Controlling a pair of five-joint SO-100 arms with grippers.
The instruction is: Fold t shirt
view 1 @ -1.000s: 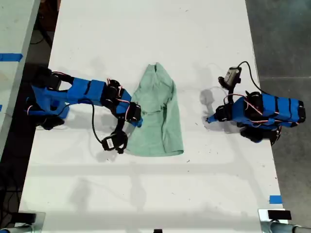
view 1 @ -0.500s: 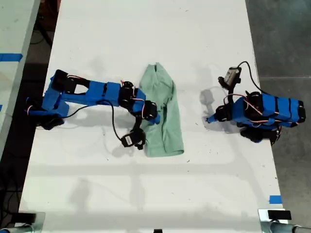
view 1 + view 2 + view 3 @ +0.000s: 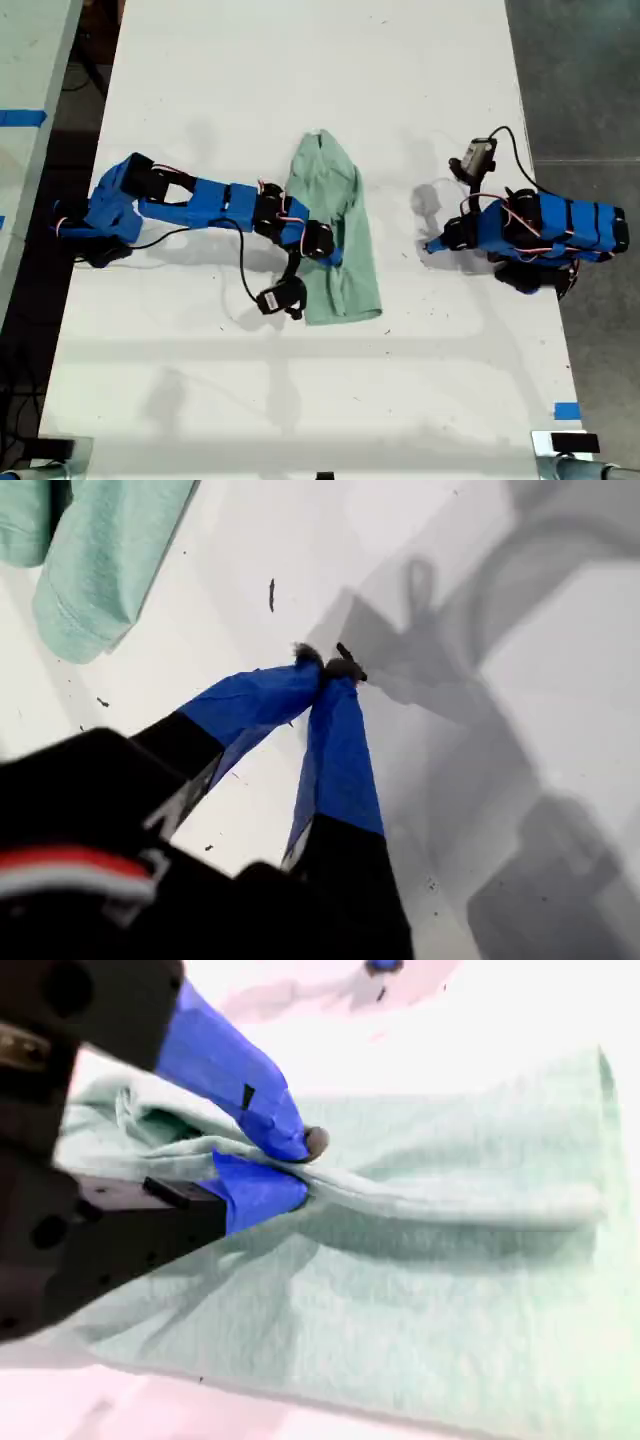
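Note:
The pale mint-green t shirt (image 3: 345,195) lies wrinkled on the white table (image 3: 300,80), folded lengthwise into a narrow strip. My second gripper (image 3: 333,258) reaches in from the exterior view's left and is shut on a raised fold of the cloth; the second wrist view shows the blue fingertips (image 3: 275,1125) of that gripper (image 3: 300,1165) pinching a ridge of the t shirt (image 3: 450,1290). My first gripper (image 3: 428,247) rests at the exterior view's right, shut on nothing, just above bare table. In the first wrist view that gripper (image 3: 330,665) stands apart from the t shirt (image 3: 90,570).
A blue tape mark (image 3: 566,410) sits near the table's edge at the exterior view's lower right. Another table with blue tape (image 3: 20,117) stands at the exterior view's left. Grey floor (image 3: 580,70) lies beyond the table at the exterior view's right.
My second gripper has moved toward the exterior view's right, carrying the t shirt's edge over the rest, so the cloth is narrower. My first arm has stayed still.

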